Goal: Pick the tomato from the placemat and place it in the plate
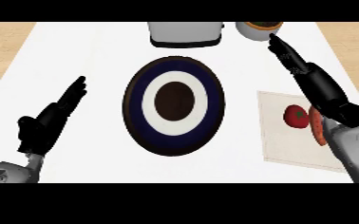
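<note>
A: A white table [84,42]. Where is the round red tomato [296,116]?
B: On the pale cloth placemat [280,147] near the right edge, ungrasped. The right hand [308,73] points past it, fingers straight, empty. Next it should probably draw back, close round the tomato, then cross to the navy-ringed round plate [137,99] mid-table.

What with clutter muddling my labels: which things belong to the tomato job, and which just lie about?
Job: tomato, placemat, plate, right hand.
Lying about: toaster, white cup, orange thing beside the tomato, left hand resting at left.
</note>
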Robot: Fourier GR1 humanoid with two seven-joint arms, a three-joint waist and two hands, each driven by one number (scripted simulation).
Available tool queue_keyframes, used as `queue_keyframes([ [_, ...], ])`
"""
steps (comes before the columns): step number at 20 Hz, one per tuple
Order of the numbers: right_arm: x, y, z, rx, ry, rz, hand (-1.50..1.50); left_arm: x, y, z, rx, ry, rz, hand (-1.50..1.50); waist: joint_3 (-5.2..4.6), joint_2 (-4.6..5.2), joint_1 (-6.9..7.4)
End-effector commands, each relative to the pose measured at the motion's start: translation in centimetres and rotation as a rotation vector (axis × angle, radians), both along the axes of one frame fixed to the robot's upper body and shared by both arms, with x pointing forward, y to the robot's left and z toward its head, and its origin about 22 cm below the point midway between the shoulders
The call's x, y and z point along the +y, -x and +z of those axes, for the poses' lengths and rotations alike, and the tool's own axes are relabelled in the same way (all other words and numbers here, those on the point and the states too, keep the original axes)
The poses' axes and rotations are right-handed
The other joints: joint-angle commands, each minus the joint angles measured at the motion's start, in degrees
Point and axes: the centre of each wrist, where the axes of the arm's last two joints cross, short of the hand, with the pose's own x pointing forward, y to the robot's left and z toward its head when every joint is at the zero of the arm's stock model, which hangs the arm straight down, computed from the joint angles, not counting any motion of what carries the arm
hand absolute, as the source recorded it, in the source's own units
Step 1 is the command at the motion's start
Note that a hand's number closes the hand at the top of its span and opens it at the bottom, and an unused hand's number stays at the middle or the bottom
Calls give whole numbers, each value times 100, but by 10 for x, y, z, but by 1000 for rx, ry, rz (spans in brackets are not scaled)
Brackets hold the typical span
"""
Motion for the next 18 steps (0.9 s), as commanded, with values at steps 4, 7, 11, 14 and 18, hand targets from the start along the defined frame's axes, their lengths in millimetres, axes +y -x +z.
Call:
queue_keyframes([
  [4,34,-16,-40,54,-124,-91,150,-14,-32,54,-232,51,17,0,-36,124,279],
  [7,-49,-16,-23,54,476,-342,150,-16,-38,58,-256,56,21,0,-247,106,155],
  [11,9,1,-102,153,301,-636,150,-15,-43,72,-279,97,29,0,-41,139,234],
  [14,33,18,-131,93,34,-722,-150,-25,-43,74,-271,127,55,0,-19,129,173],
  [18,59,29,-147,-51,-105,-713,-150,-33,-44,84,-287,105,51,0,-27,118,176],
])
